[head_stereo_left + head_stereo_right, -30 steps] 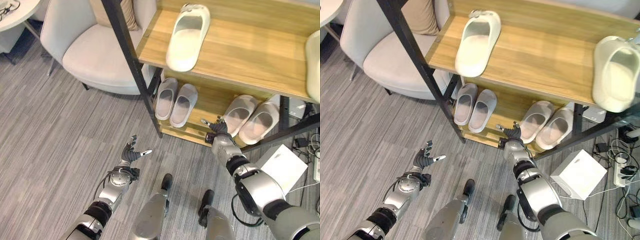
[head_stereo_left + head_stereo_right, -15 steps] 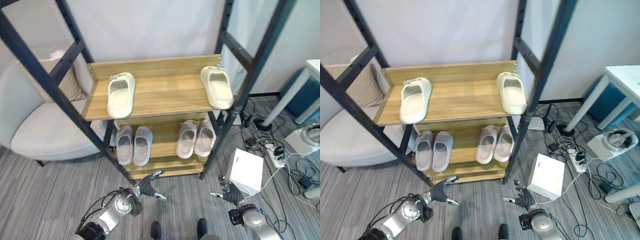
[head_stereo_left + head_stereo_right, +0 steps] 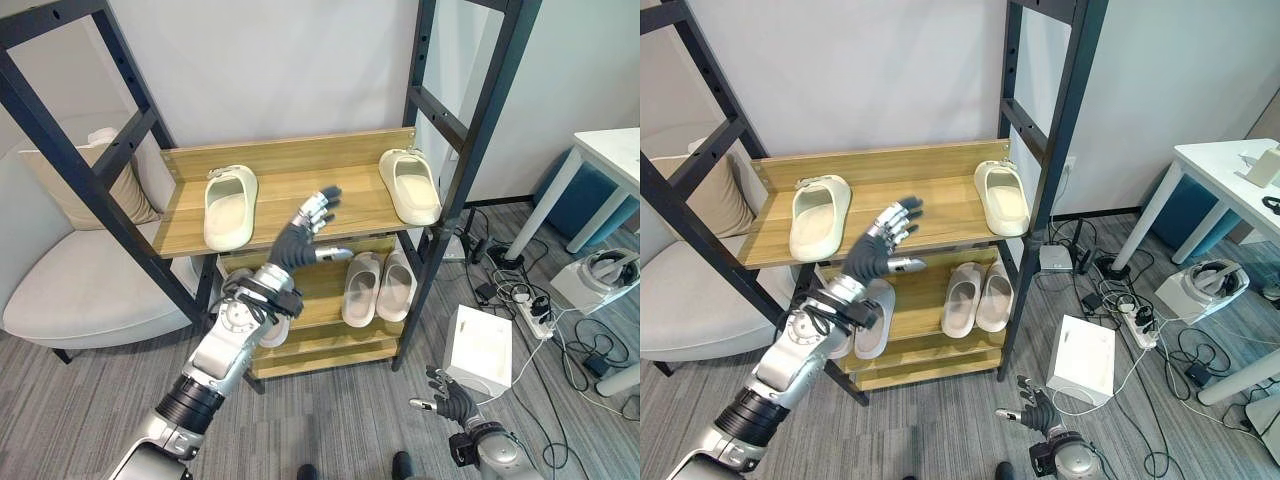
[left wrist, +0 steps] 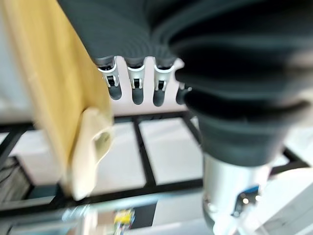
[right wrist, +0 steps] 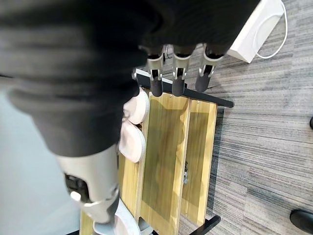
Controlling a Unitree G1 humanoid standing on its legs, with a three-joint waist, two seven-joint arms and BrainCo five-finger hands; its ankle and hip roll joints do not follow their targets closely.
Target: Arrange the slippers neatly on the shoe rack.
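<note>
Half a second ago the left hand [image 3: 308, 228] hung low before the shoe rack's [image 3: 185, 228] bottom front edge; in the left eye view it is now raised in front of the upper shelf's front edge, between the two cream slippers, fingers straight and spread, holding nothing. One cream slipper [image 3: 230, 207] lies near the shelf's left end, the other [image 3: 409, 186] at its right end, well apart (hardly a tidy pair yet). On the lower shelf one grey pair [image 3: 379, 287] sits side by side toward the right; another is partly hidden behind the arm. The right eye view shows the right hand [image 3: 1036, 410] low over the floor, off the rack's right front corner and near a white box [image 3: 1081, 360], fingers loosely open and empty. The left wrist view shows straight fingers [image 4: 135, 88] beside a wooden shelf edge and a cream slipper, not touching it. The right wrist view looks past relaxed fingers [image 5: 178, 78] at the rack. The lift suggests a reach to bring one upper slipper beside its mate.
</note>
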